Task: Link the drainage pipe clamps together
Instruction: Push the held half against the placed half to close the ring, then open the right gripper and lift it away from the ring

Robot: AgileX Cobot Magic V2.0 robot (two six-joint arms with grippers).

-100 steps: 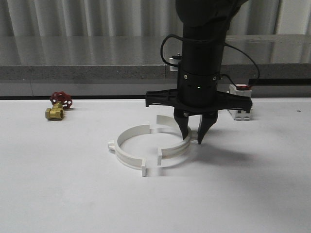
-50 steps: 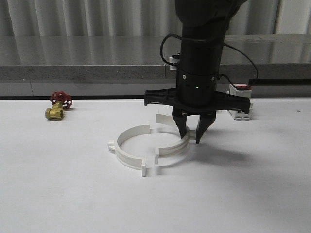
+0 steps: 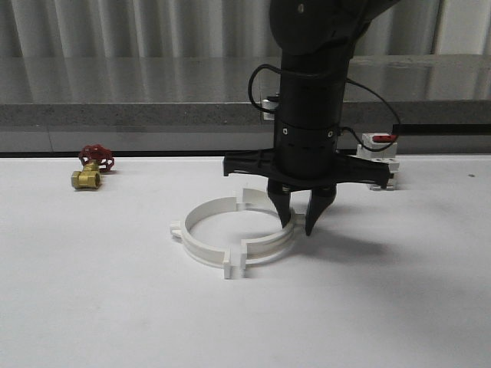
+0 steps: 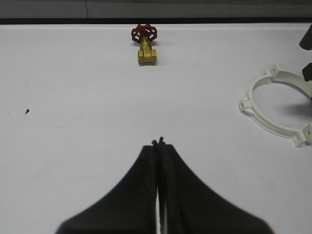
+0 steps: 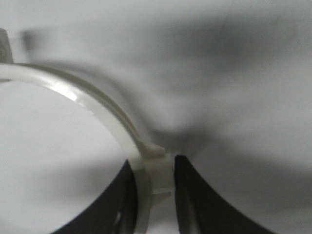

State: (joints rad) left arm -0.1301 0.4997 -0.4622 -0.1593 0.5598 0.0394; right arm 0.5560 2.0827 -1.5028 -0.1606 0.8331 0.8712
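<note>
The two clamps lie flat on the white table (image 3: 92,307), and the left clamp (image 3: 201,236) is the landmark here. The right clamp (image 3: 270,244) sits just to the right of it, with its open side facing the left clamp. Their end lugs meet, or almost meet, at the front and at the back, so together they nearly make one ring. I cannot tell if the lugs are already locked.

The right gripper (image 3: 298,218) comes down from above on the far-right part of the ring. In the right wrist view one finger is inside the band of the right clamp (image 5: 146,165) and the other outside, close against its small tab; it seems to hold the band, with the fingers narrow.

The left gripper (image 4: 159,146) is well to the left of the left clamp (image 4: 273,105), with the fingers pressed together and holding nothing. A valve (image 3: 92,169) stands far to the left of the ring and a breaker (image 3: 377,153) behind the right arm.

The right arm is the nearer one. I judge the next move is a push to the left, along the line that joins both halves, until the lugs close.
</note>
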